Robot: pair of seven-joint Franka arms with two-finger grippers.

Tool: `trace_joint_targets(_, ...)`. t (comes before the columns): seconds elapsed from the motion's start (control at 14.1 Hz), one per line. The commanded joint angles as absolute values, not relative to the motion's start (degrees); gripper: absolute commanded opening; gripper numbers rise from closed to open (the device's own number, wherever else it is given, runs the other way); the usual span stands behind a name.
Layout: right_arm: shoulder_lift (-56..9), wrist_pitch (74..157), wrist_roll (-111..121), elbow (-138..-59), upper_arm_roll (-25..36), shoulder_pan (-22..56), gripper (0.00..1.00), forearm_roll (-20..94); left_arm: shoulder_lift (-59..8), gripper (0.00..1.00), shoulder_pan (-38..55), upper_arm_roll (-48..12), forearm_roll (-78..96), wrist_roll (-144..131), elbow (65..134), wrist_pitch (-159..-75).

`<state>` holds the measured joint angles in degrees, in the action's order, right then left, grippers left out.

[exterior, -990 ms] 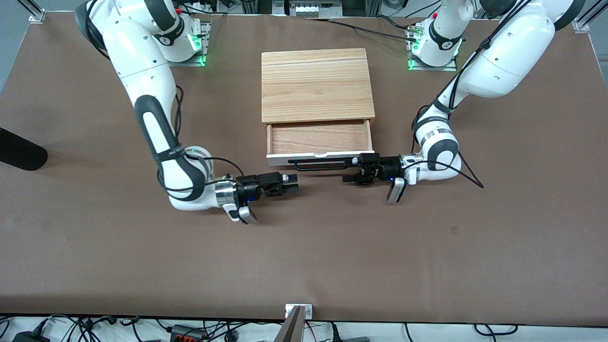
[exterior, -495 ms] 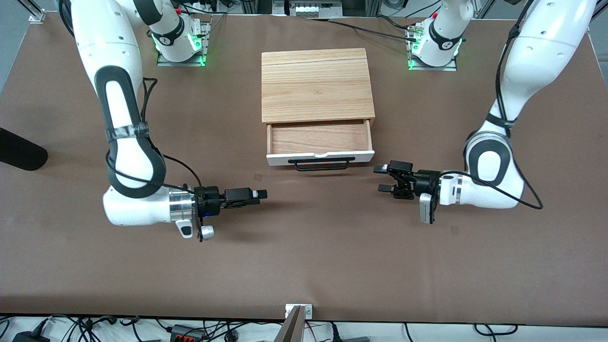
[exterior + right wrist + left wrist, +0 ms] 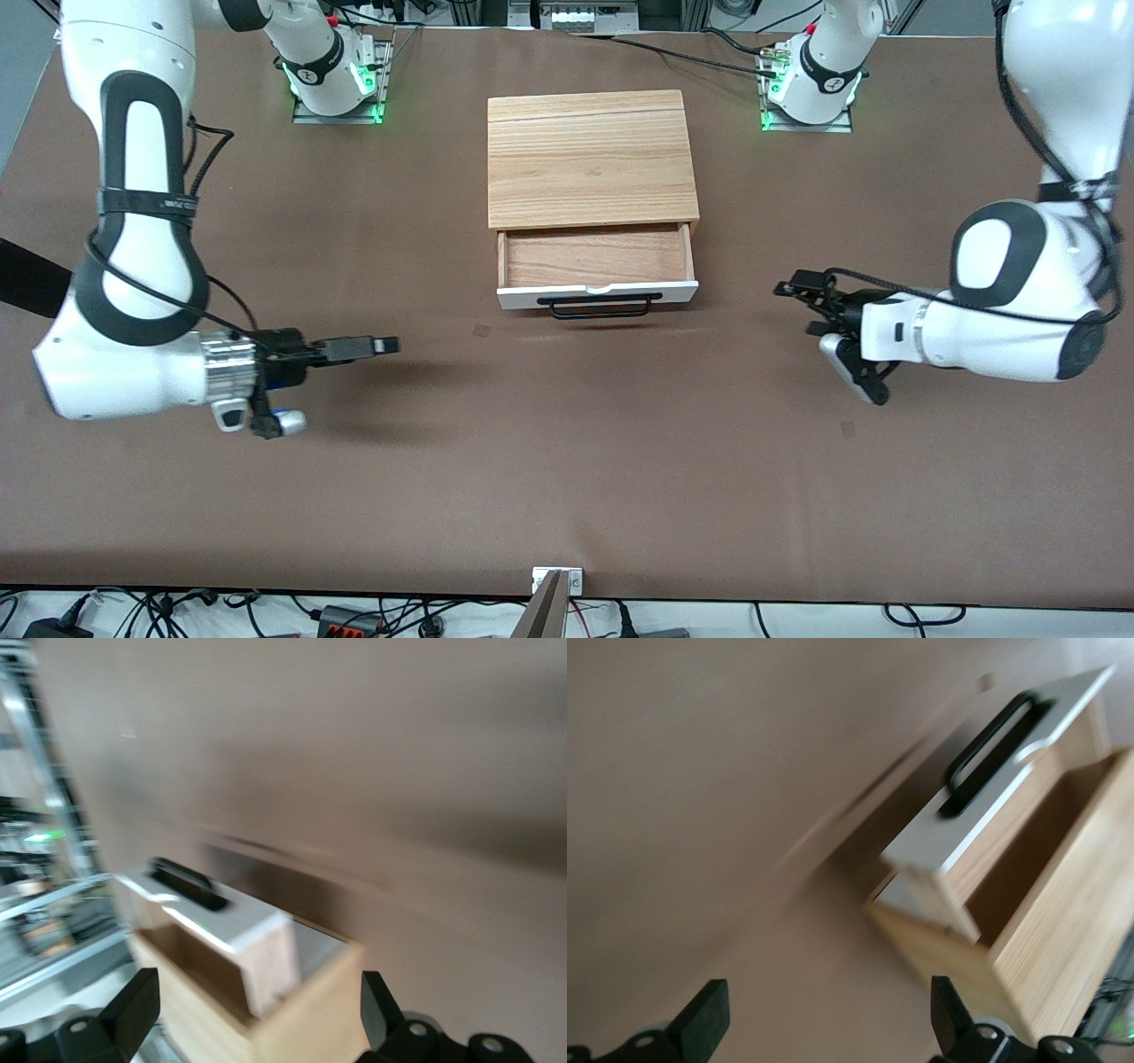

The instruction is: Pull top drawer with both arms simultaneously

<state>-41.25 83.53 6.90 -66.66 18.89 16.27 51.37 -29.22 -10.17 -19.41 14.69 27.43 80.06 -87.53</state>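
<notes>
The top drawer (image 3: 596, 293) stands pulled out of the light wood cabinet (image 3: 589, 159), its brownish inside showing and its black bar handle (image 3: 601, 307) free. My left gripper (image 3: 802, 308) is open and empty over the table toward the left arm's end, well clear of the drawer. My right gripper (image 3: 385, 346) is open and empty over the table toward the right arm's end. The left wrist view shows its gripper (image 3: 824, 1019) open, with the drawer front (image 3: 992, 802) and handle (image 3: 988, 749) farther off. The right wrist view shows its gripper (image 3: 257, 1010) open, with the drawer front (image 3: 217, 912) ahead.
The arm bases (image 3: 806, 84) (image 3: 332, 80) stand beside the cabinet at the table's back. A black object (image 3: 27, 275) lies at the table edge at the right arm's end. A metal bracket (image 3: 556, 580) sits at the table's near edge.
Both grippers have drawn away from the drawer handle, each toward its own arm's end of the table. The left gripper left the handle's end. The drawer has not moved.
</notes>
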Motion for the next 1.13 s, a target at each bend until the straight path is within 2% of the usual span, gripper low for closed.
trace_joint_targets(0.0, -38.07, 81.30, 3.27, -65.31, 19.78, 16.79, 1.00, 40.73, -27.00, 1.00, -9.49, -19.69, 6.00, 21.90, 74.98, -81.31)
trace_joint_targets(0.21, -35.52, 81.47, -5.60, -64.95, 19.95, 17.05, 1.00, 34.57, -20.85, 1.00, -9.06, -19.95, -2.34, 14.97, 74.97, -77.62)
trace_joint_targets(0.35, -34.19, 82.52, -7.46, -64.95, 19.78, 16.88, 1.00, 26.50, -17.51, 1.00, -7.91, -20.30, -6.31, 12.13, 74.80, -73.94)
trace_joint_targets(0.57, -29.02, 84.64, -6.95, -65.13, 13.39, 13.82, 1.00, 9.01, -10.48, 1.00, -7.03, -17.42, -5.72, 10.38, 78.99, -73.91)
trace_joint_targets(0.78, -23.23, 87.43, -6.77, -67.92, 8.09, 7.32, 1.00, 3.96, -1.52, 1.00, 0.94, -5.40, -3.71, 5.65, 90.49, -84.52)
trace_joint_targets(0.85, -20.77, 89.10, -6.68, -69.94, 7.65, 5.55, 1.00, 3.96, 0.59, 1.00, 1.75, -3.36, -1.08, 3.36, 93.92, -87.33)
trace_joint_targets(1.06, -15.31, 90.61, -2.12, -76.71, 5.90, 0.54, 1.00, 1.42, 7.01, 1.00, 1.93, -2.90, -0.79, 1.58, 103.51, -96.30)
